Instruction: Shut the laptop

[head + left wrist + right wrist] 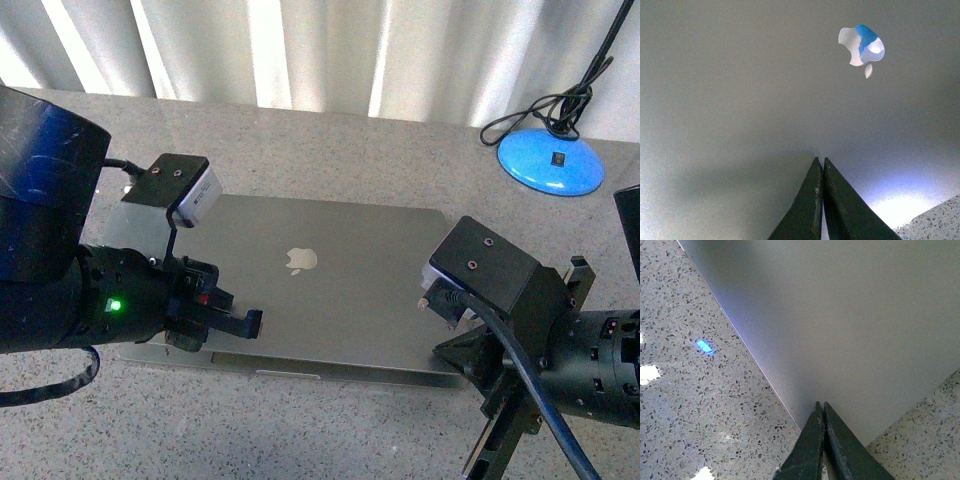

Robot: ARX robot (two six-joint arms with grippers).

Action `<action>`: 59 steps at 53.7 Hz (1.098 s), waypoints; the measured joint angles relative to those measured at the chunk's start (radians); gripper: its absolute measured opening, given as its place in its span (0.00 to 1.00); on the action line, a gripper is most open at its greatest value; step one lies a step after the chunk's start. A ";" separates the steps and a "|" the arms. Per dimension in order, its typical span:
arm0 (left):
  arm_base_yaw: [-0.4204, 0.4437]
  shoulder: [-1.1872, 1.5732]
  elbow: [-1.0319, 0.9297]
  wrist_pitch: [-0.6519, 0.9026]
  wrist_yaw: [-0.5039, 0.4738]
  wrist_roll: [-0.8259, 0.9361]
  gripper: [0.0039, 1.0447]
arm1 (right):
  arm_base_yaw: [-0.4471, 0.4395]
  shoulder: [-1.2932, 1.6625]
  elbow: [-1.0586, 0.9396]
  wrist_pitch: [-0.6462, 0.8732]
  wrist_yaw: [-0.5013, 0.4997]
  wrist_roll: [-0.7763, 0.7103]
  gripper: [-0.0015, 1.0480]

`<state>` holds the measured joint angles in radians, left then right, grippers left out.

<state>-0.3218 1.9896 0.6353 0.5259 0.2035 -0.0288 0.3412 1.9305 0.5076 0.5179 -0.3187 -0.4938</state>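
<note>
The laptop (330, 290) lies nearly shut on the speckled table, its grey lid up with the pale apple logo (301, 260) showing. My left gripper (243, 323) is shut, its tips low over the lid near the front left. In the left wrist view the shut left gripper (820, 161) points across the lid (740, 100) toward the logo (861, 46). My right gripper (820, 405) is shut with nothing in it, over a corner of the lid (850, 315); in the front view it shows with its arm (520, 330), at the laptop's front right corner.
A blue round lamp base (551, 160) with a black cable (560, 100) sits at the back right of the table (330, 150). Pale curtains (300, 50) hang behind. Speckled tabletop (700, 390) surrounds the laptop.
</note>
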 joint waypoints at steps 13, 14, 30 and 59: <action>0.008 0.022 -0.014 0.025 0.011 -0.011 0.03 | 0.006 0.027 0.000 0.000 0.015 -0.008 0.01; 0.010 0.024 -0.016 0.026 0.013 -0.012 0.03 | 0.007 0.029 0.000 0.001 0.015 -0.008 0.01; 0.026 0.051 -0.035 0.078 0.035 -0.043 0.03 | 0.021 0.056 0.001 0.009 0.029 -0.016 0.01; 0.040 0.106 -0.037 0.147 0.069 -0.162 0.03 | 0.009 0.079 0.013 0.007 0.048 -0.033 0.01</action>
<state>-0.2817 2.0960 0.5983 0.6731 0.2729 -0.1909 0.3500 2.0090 0.5209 0.5251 -0.2710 -0.5270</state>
